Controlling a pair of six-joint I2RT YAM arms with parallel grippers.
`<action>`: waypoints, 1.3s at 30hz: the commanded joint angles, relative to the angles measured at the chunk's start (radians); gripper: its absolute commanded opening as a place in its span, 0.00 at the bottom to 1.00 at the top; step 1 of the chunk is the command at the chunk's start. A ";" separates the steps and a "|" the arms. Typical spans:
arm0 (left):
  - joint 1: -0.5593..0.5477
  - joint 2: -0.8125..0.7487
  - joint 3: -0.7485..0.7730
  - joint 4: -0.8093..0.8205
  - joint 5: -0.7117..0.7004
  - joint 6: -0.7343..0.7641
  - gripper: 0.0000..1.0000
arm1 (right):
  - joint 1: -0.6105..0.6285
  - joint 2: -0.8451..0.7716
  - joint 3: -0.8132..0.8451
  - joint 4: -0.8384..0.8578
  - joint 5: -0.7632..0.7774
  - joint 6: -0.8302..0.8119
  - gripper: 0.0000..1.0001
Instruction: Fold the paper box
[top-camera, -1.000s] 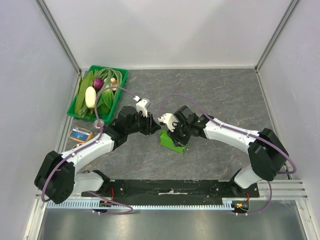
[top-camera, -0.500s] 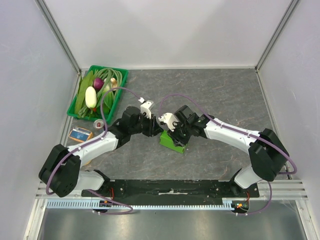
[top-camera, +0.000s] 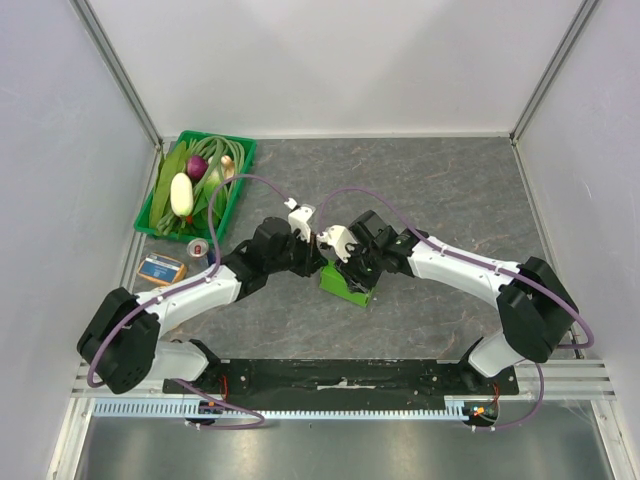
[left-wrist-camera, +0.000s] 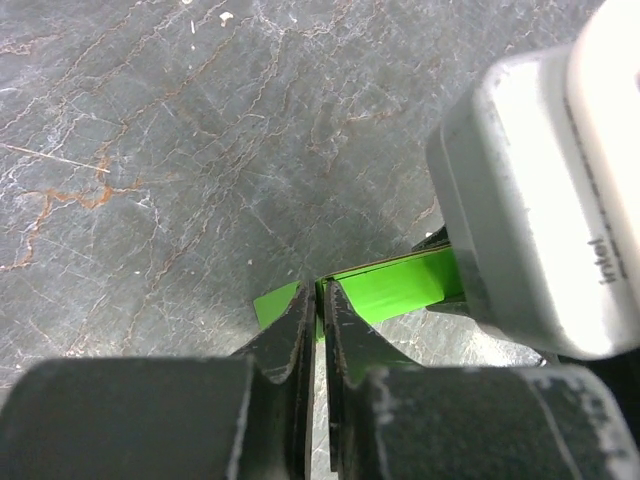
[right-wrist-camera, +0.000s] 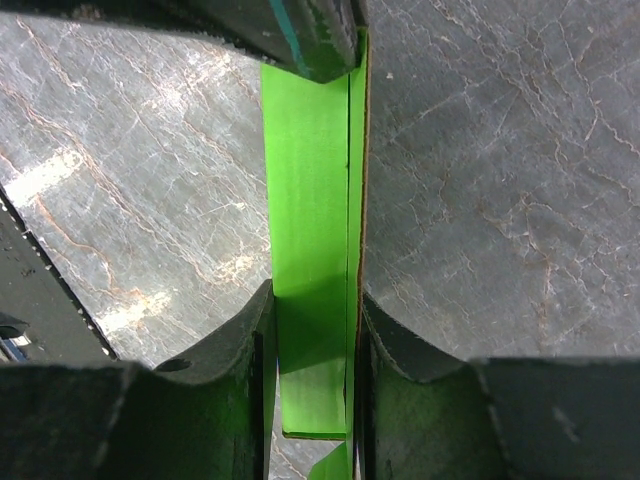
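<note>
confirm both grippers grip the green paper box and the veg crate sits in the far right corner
No: the veg crate sits in the far left corner, as the top view shows. The left gripper and right gripper both grip the paper box.

My arms (top-camera: 455, 264) are white with black joints. The paper box (top-camera: 344, 284) is plain lime green. The table (top-camera: 450, 180) is grey, marbled with rust veins. Upper left sits a green crate (top-camera: 215, 138).

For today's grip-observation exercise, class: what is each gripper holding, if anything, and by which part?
Both hold the paper box. The left gripper pinches a thin flap edge; the right gripper clamps a folded panel from both sides.
</note>
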 joint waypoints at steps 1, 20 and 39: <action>-0.047 -0.019 0.017 -0.013 -0.150 0.017 0.02 | 0.003 -0.012 0.007 0.063 0.025 0.043 0.24; -0.202 -0.074 -0.161 0.097 -0.471 -0.089 0.02 | 0.010 -0.010 -0.002 0.161 0.156 0.111 0.28; -0.243 -0.126 -0.243 0.113 -0.550 -0.015 0.02 | 0.018 -0.073 -0.085 0.212 0.200 0.082 0.34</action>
